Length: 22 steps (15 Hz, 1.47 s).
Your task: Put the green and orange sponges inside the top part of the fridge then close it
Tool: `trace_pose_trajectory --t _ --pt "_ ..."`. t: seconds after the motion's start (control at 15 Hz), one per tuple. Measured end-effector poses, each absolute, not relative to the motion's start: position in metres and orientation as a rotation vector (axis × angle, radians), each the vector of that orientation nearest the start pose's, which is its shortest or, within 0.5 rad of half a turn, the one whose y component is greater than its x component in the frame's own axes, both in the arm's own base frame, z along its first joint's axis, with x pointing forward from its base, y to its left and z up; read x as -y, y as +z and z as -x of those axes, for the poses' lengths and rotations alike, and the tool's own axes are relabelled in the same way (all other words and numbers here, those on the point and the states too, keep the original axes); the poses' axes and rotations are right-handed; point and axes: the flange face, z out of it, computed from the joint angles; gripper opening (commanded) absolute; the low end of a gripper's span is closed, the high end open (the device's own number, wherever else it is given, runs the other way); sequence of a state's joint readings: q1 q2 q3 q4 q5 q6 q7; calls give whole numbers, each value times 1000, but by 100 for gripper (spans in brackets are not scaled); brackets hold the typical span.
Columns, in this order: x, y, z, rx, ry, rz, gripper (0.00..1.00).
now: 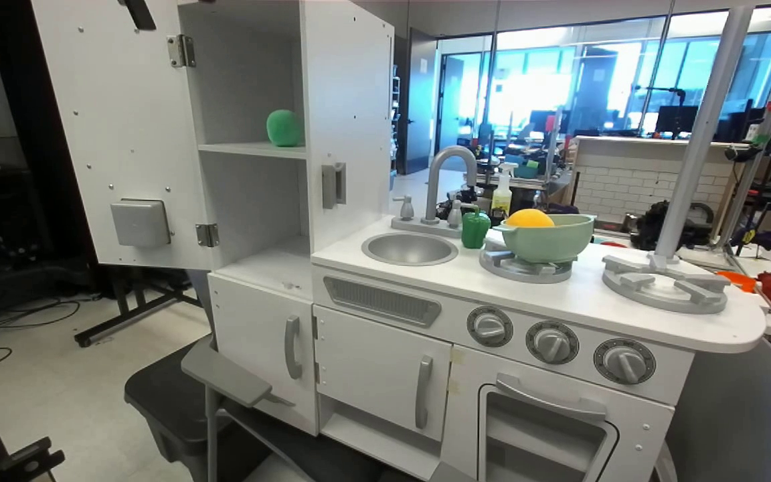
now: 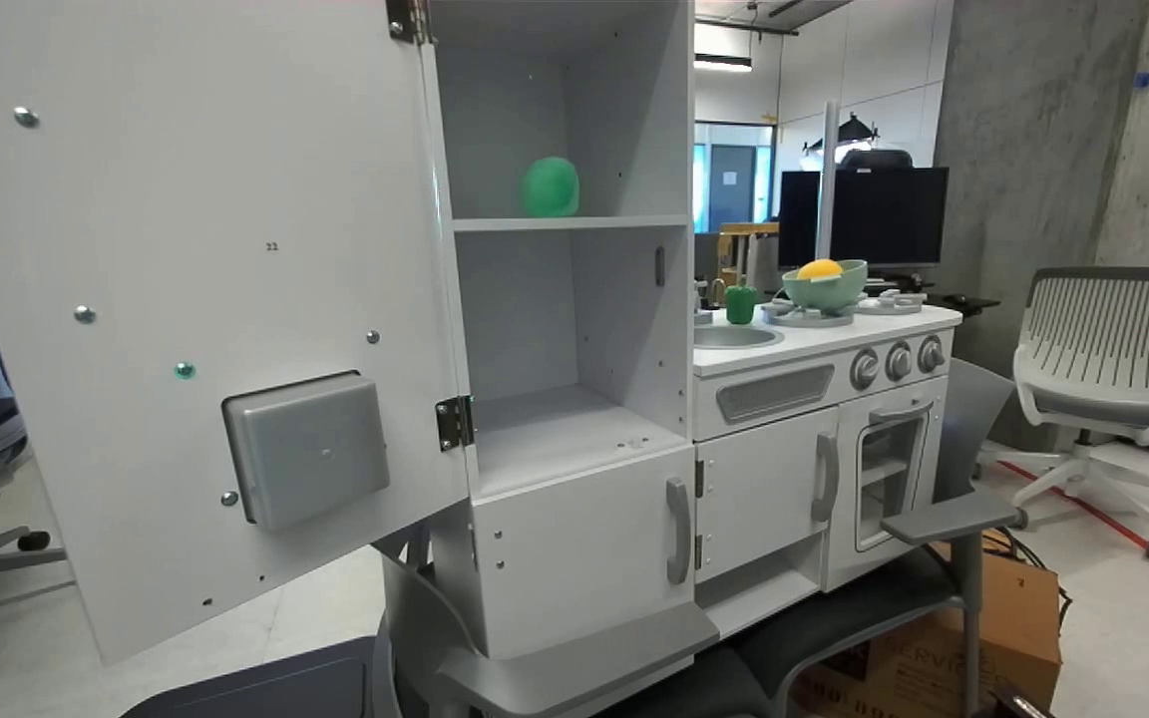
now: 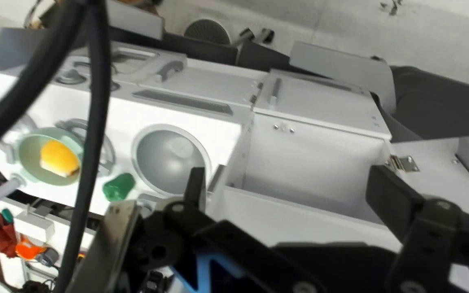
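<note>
The green sponge rests on the upper shelf inside the top part of the fridge. That compartment's door is swung wide. In the green bowl on the stove lies the orange sponge. My gripper is open, its fingers spread with nothing between them, above the fridge. Dark fingertips poke in at the top edge of an exterior view. The green sponge does not show in the wrist view.
A green toy pepper stands between the sink and the bowl. The tall faucet rises behind the sink, and a grey post stands by the far burner. Grey chairs stand close in front of the kitchen.
</note>
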<state>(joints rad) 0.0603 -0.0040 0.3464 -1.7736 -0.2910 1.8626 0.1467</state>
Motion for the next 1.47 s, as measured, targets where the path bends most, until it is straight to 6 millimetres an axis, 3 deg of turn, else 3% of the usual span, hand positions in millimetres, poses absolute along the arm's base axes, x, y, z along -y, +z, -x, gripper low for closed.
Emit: trace_pose_trajectory --t 0.27,0.47,0.67,1.07,1.27,1.47 --pt "-107 623 -530 459 -164 3411 100" --pt "-40 632 -549 316 -162 3429 100" --pt "3 608 -579 192 -178 3431 100" --pt "63 546 -638 -55 -309 3401 100" --pt "84 524 -657 -127 -338 3370 100" --pt "88 496 -675 -154 -328 3337 100"
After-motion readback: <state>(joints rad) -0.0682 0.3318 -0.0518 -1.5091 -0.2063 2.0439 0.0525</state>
